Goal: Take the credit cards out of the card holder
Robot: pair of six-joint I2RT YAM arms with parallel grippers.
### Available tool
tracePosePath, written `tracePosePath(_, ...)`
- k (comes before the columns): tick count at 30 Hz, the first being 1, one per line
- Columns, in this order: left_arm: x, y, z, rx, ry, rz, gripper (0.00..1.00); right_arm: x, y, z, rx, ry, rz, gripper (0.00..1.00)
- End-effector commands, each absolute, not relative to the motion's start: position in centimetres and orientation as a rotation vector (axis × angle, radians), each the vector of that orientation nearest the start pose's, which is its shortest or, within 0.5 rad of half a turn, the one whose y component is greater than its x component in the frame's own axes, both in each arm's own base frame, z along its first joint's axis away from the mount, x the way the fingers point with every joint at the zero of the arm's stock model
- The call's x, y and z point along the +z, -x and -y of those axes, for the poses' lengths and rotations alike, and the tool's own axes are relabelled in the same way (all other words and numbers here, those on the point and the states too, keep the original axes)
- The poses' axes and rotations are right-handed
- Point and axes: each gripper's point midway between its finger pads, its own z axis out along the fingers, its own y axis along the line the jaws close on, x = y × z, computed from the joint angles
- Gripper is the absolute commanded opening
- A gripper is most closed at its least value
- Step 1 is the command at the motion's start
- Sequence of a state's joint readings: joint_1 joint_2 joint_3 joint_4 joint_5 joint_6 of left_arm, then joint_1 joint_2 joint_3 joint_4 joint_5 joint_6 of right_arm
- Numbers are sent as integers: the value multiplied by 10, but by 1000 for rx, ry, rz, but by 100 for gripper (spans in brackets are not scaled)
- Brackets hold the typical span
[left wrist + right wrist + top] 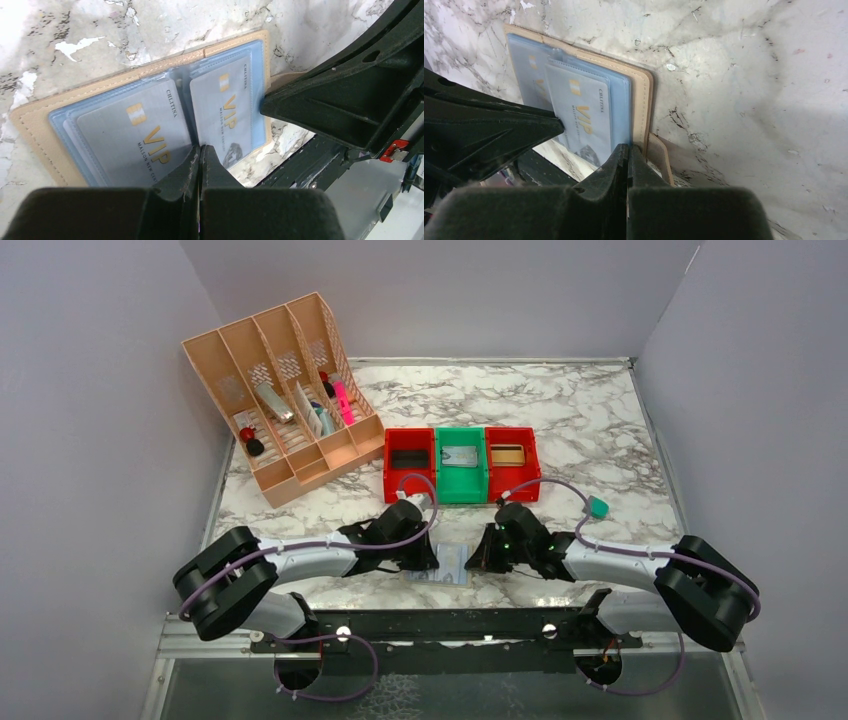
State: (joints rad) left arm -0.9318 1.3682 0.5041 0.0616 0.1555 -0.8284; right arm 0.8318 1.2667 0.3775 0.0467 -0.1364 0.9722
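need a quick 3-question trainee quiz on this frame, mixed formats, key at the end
1. True or false: the card holder lies open on the table.
2. How many VIP cards show in its sleeves in the left wrist view? A) one B) two C) four
3. Fill in: the left pincer and the right pincer are both ____ (open/shut).
Key: 1 true; 2 B; 3 shut.

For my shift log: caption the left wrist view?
Card holder open on marble table, two VIP cards sleeved, left gripper shut at its fold.
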Motion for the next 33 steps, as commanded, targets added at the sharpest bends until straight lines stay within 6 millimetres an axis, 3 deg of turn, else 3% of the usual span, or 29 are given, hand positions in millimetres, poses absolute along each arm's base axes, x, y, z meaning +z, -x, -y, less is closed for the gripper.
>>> tracePosePath(1,37,-153,286,-873,-223,-2571,0,-19,-139,-216,660,-133,-2738,4)
tracePosePath(17,49,-160,279,-842,-183,-2526,0,-2,-152,-223,667,-74,-2678,6)
tracePosePath(27,41,-156,274,-792,-225,-2571,0,10,-156,-233,721,-59,-2657,6)
tracePosePath(30,41,-156,274,-792,-221,-2573,4,18,-159,-236,737,-45,-2637,8)
tracePosePath(33,45,-155,279,-830,-222,-2559,14,26,-160,-241,777,-20,-2614,11)
